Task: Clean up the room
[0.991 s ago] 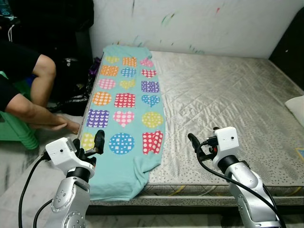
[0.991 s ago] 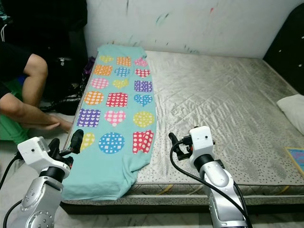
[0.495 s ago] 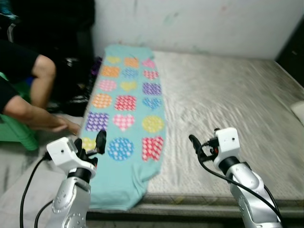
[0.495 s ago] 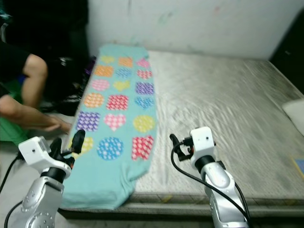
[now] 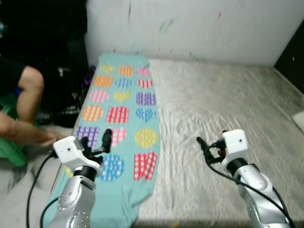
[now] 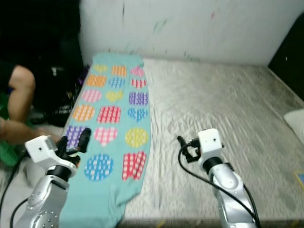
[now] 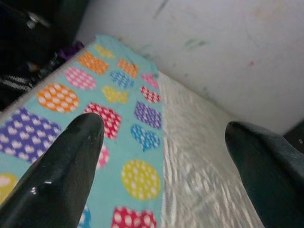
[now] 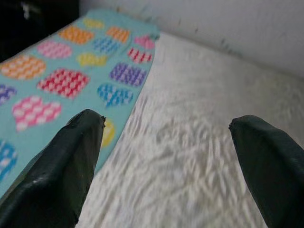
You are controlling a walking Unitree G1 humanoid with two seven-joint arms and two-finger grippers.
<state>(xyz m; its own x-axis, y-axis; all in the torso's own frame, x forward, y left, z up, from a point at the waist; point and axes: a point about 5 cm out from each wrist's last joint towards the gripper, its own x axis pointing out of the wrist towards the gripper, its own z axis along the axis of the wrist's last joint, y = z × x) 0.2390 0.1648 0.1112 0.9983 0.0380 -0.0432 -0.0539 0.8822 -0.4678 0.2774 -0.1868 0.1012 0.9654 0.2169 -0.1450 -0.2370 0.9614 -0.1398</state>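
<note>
On the bed (image 5: 223, 99), seen from the left eye, a teal blanket (image 5: 121, 107) printed with dotted hearts, circles and squares lies along the left side, running from the wall (image 5: 199, 26) down to the near edge, where it droops over. Beside the bed's left edge a person's arm (image 5: 26, 135) reaches low toward the floor, with a knee (image 5: 31, 88) above it. The left gripper (image 5: 97, 142) hovers over the blanket's near left part, and the right gripper (image 5: 203, 146) hovers over the bare mattress to the right of the blanket. From the right eye, a white pillow (image 6: 295, 122) sits at the bed's far right edge. Through the left wrist camera, the left gripper's fingers (image 7: 66, 161) stand wide apart over the blanket, touching nothing. Through the right wrist camera, the right gripper's fingers (image 8: 71, 156) are likewise spread wide and empty, above the mattress just beside the blanket's edge.
</note>
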